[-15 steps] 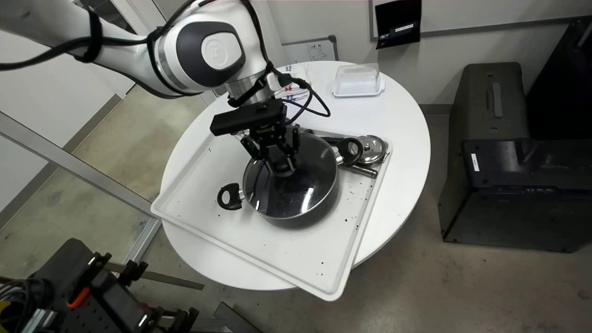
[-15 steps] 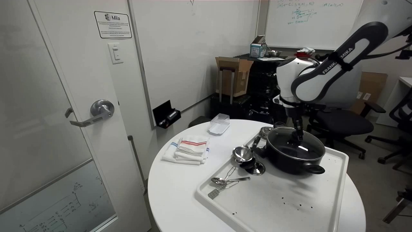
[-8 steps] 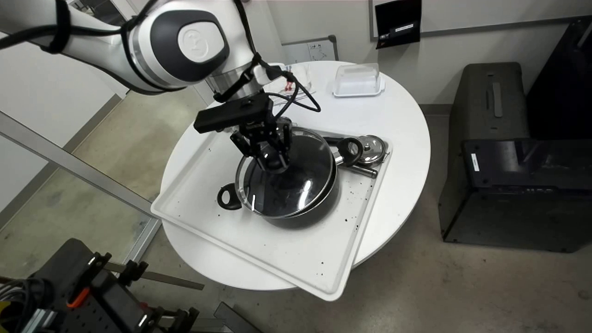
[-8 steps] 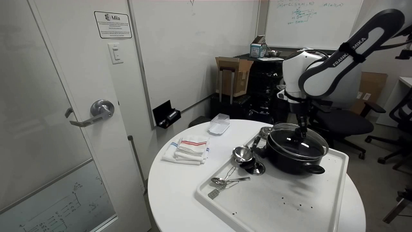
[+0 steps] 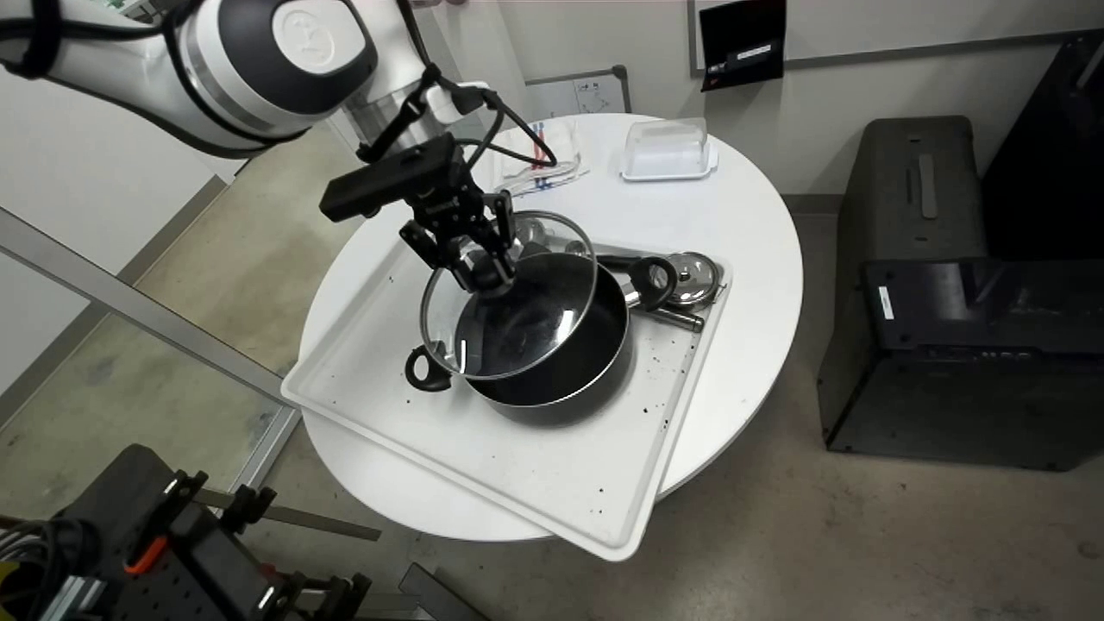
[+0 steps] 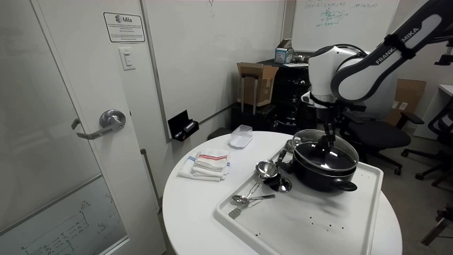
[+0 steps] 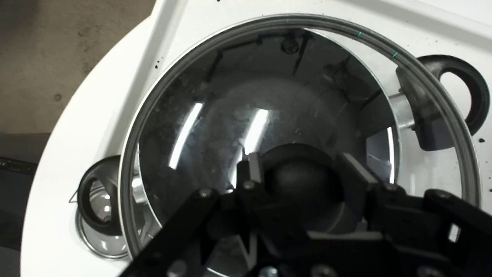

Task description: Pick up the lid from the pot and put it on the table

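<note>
Currently, note the lid (image 5: 543, 319) held by its dark knob (image 7: 303, 184) over the pot (image 5: 586, 362), off-centre, with part of the black interior uncovered in an exterior view. Refer to the wrist view for the gripper (image 7: 306, 166): pinching the knob from both sides and holding the lid. Treat contact between lid rim and pot rim as uncertain at the near edge; hard to judge from these angles. Locate the pot on the white tray (image 5: 517, 466), set in turn on the round tabletop (image 5: 746, 362). Find a small round cover (image 5: 693, 278) near one of the loop handles (image 5: 640, 278). Also on the tray, in an exterior view, see a spoon (image 6: 241, 199) and a slotted turner (image 6: 234, 212). Off the tray, on the tabletop, see folded striped cloths (image 6: 208, 164) and a see-through box (image 6: 241, 137), near each other.
</note>
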